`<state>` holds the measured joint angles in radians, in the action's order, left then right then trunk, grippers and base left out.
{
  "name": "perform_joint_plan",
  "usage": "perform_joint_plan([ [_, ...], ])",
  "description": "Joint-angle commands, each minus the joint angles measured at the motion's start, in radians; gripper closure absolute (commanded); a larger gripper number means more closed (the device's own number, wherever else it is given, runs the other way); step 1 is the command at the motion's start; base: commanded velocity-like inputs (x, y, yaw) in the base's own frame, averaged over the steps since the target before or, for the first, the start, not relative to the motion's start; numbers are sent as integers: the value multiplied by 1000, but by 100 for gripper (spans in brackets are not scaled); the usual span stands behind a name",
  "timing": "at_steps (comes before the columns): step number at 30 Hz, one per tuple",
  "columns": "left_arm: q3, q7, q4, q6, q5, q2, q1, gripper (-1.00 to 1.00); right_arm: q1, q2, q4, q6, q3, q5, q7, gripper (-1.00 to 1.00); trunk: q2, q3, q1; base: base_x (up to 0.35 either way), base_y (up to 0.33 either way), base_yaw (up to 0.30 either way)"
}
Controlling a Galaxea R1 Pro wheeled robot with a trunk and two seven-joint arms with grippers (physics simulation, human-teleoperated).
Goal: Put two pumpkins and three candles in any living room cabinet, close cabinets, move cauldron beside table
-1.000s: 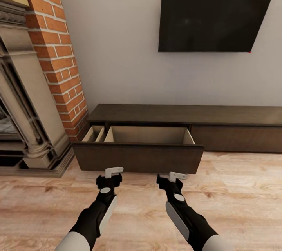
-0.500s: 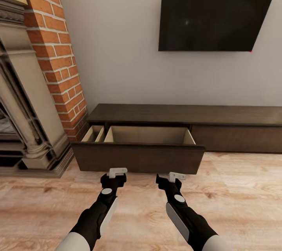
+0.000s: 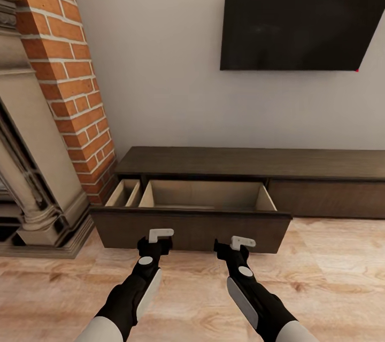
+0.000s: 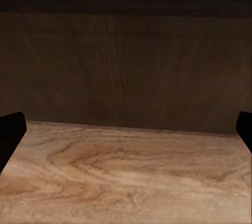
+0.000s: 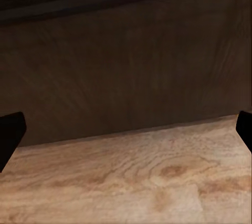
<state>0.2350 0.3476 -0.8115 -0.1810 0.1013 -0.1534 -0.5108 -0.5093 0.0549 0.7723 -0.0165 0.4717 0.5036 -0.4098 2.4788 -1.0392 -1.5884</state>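
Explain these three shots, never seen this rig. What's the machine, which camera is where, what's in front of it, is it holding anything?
It is a simulated wheeled robot with two arms, each ending in a two-fingered gripper.

The large picture comes from the camera on its head, looking forward and down. The left gripper and right gripper are stretched out low, just short of the cabinet, a long dark-brown unit against the wall under a black TV. One drawer is pulled out; its pale compartments look empty. A brick fireplace stands at the left, and the floor is light wood.

The other two pictures come from cameras near each gripper, looking along its fingers. Both show the dark drawer front close up, over the floor. The black fingertips sit at the picture edges, wide apart, with nothing between them: both grippers are open and hold nothing.
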Motion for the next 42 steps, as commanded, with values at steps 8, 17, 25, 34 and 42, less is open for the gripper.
perform_joint_plan([
  [8,1,1,0,0,0,0,0,-100,-1,-1,-3,-2,-5,1,-5,-100,14,-6,-8,33,1,0],
  [17,-5,0,0,3,1,0,0,-100,0,0,-4,-1,-5,0,-6,-100,23,-40,-15,1,0,0],
  [25,-8,1,0,6,2,0,0,-100,0,-1,-4,-3,-4,-2,-6,-100,24,-56,-17,0,0,0],
  [34,-11,2,3,6,5,0,0,-100,0,0,-4,-29,1,-2,-6,-100,24,-56,-17,130,0,0],
  [42,-10,3,3,30,5,0,0,-100,0,2,-4,-37,5,0,-6,-100,24,-56,-17,130,0,0],
])
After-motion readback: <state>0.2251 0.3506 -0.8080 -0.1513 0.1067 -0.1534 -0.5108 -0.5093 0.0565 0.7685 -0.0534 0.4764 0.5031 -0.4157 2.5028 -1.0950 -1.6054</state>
